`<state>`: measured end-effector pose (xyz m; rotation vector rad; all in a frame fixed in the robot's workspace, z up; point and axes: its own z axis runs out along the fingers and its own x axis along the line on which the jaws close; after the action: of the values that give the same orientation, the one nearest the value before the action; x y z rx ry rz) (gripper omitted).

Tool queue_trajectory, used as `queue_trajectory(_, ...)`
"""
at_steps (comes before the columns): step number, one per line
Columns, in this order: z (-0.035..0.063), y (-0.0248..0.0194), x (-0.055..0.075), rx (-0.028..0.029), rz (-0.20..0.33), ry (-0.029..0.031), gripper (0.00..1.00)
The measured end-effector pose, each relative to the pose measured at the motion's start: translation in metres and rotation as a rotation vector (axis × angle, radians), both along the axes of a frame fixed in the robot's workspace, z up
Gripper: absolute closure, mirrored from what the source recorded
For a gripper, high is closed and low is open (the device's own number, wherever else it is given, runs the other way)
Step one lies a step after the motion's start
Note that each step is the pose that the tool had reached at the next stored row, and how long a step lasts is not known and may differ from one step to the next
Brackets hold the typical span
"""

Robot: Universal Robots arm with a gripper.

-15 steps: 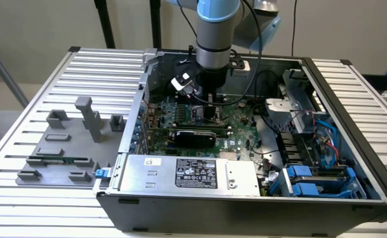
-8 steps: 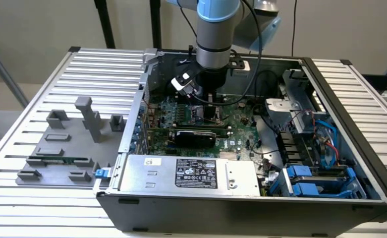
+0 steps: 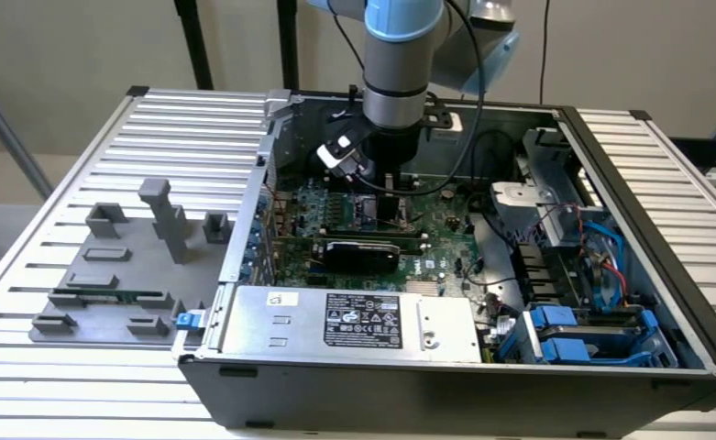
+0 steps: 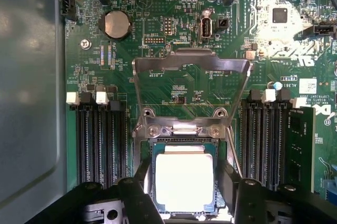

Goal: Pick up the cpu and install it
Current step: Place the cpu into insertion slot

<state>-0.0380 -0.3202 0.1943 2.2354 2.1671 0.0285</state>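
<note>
on the exterior view's left a slatted metal surface (image 3: 39,229) carries a grey tray (image 3: 89,275) with several upright grey holders, and a thin green memory stick (image 3: 107,295) lies flat on the tray near its front edge. just beside the tray stands an open computer case (image 3: 456,394). a silver power supply (image 3: 346,321) with a black label runs along the case's near side, and a green circuit board (image 3: 444,257) lies behind it on the case floor. the arm (image 3: 394,64) comes straight down from above into the middle of the case, with the gripper (image 3: 389,203) low over the board. further toward the exterior view's right are loose red and blue cables (image 3: 602,247), and drive bays (image 3: 584,335) with blue tabs fill the near corner of the case. in the wrist view the cpu (image 4: 184,183), with its bright metal top and pale rim, lies flat and square inside the socket (image 4: 184,142) on the board (image 4: 174,2). the gripper (image 4: 184,174) straddles it, one side close against each of two opposite edges. whether the gripper grasps the cpu or has released it, i cannot tell. the socket's metal cover plate (image 4: 190,63) stands swung open beyond the cpu. rows of black memory slots (image 4: 100,139) flank the socket on both sides, and a round coin battery (image 4: 116,24) sits near a corner of the board.
</note>
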Motion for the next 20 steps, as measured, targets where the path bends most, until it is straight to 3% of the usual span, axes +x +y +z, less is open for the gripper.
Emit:
queue_trajectory(6,0.0008,-0.0001,0.0,-0.002,0.0,0.0005,0.38)
queue_trajectory(16,0.0158,0.0,0.0,-0.0018,0.0,0.0004,0.4)
queue_trajectory(18,0.0163,0.0,0.0,-0.0018,0.0,0.0003,0.53)
queue_trajectory(19,0.0165,0.0,0.0,-0.0016,0.0,0.0002,0.53)
queue_trajectory(20,0.0165,0.0,0.0,-0.0016,0.0,0.0003,0.59)
